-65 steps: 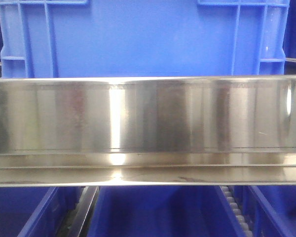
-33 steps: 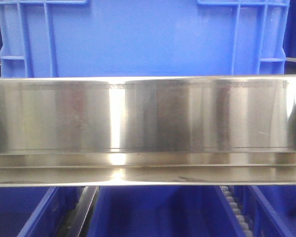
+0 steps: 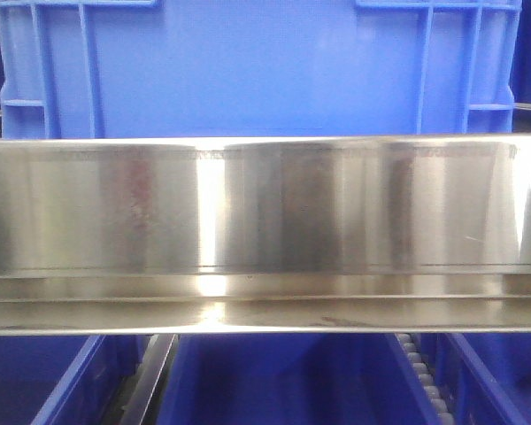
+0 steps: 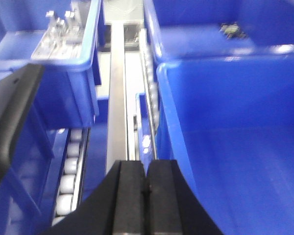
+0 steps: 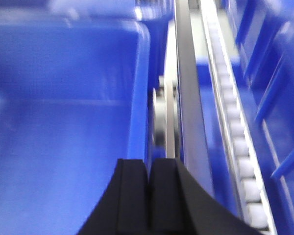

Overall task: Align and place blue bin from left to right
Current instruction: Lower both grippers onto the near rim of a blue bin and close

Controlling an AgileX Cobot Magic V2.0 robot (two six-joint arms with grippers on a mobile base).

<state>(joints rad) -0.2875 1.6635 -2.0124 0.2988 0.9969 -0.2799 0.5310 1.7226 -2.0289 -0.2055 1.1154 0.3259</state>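
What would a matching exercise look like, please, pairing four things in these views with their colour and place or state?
Column one:
1. blue bin
2. steel beam
3. left end effector
4. rollers

Column two:
A. white, in a row along the track
B. black, fingers pressed together
C. shiny silver, running straight across the front view
D. light blue, showing above the beam in the front view

Pairs: 1-D, 2-C, 3-B, 4-A.
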